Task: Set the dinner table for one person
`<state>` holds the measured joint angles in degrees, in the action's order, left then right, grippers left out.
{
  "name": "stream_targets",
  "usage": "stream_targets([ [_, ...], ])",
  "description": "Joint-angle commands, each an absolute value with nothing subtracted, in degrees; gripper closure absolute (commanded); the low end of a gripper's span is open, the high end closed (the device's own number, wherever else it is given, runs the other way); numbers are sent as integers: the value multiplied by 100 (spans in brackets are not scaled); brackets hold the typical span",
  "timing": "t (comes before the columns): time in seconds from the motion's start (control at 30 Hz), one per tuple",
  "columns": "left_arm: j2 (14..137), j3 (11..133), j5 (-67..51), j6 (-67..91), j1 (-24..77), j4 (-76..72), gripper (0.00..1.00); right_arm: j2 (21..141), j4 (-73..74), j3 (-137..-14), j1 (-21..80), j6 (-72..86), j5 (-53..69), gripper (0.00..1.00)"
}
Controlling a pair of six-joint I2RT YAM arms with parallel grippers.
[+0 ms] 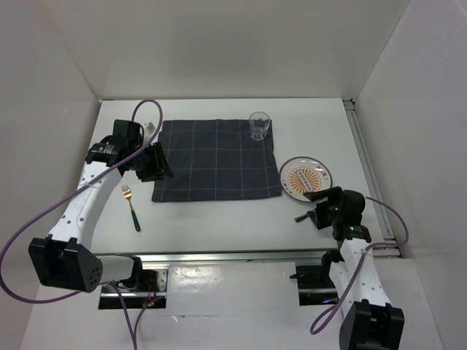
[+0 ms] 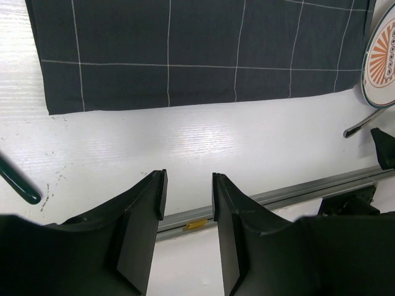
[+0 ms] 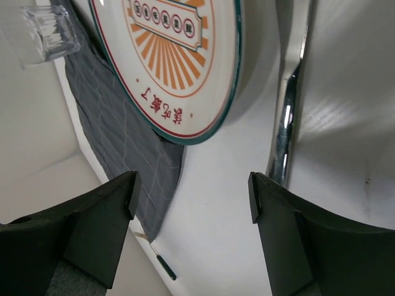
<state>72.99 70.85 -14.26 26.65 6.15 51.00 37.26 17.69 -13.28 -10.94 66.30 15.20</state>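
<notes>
The white dinner table (image 1: 219, 219) holds a dark grey checked placemat (image 1: 217, 160) in the middle. A clear glass (image 1: 260, 126) stands on its far right corner. A white plate with an orange pattern and green rim (image 1: 306, 177) lies right of the placemat. A fork with gold tines and a dark green handle (image 1: 131, 205) lies left of it. A shiny metal utensil (image 1: 302, 217) lies near the plate's front. My left gripper (image 1: 157, 165) is open and empty at the placemat's left edge. My right gripper (image 1: 322, 208) is open and empty, just in front of the plate, beside the metal utensil (image 3: 287, 129).
The left wrist view shows the placemat (image 2: 203, 49), the plate's rim (image 2: 382, 61), the fork's handle tip (image 2: 18, 183) and the table's front metal rail (image 2: 296, 191). White walls enclose the table on three sides. A rail (image 1: 365, 160) runs along the right edge.
</notes>
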Motion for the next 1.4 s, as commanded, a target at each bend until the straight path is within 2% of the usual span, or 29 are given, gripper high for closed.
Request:
stream_targets([
  [0.0, 7198, 7189, -1485, 2496, 633, 5142, 48, 3998, 940, -1283, -1134, 6715, 1406, 19],
  [0.5, 7251, 7189, -1433, 2496, 633, 5142, 48, 4868, -148, -915, -1134, 6715, 1354, 29],
  [0.8, 7304, 7295, -1433, 2496, 633, 5194, 48, 5571, -782, -914, -1134, 6768, 1292, 39],
  [1.1, 7356, 7348, -1433, 2549, 633, 5194, 48, 6363, -1265, -1169, -1134, 6715, 1292, 43],
  [1.23, 7356, 7348, -1380, 2602, 633, 5194, 48, 6591, -1336, -1222, -1134, 6663, 1178, 50],
  [1.33, 7356, 7348, -1328, 2602, 633, 5194, 48, 6592, -1266, -1362, -1134, 6609, 1126, 65],
  [1.37, 7356, 7348, -1327, 2602, 633, 5194, 48, 6522, -1109, -1458, -1134, 6557, 1125, 77],
])
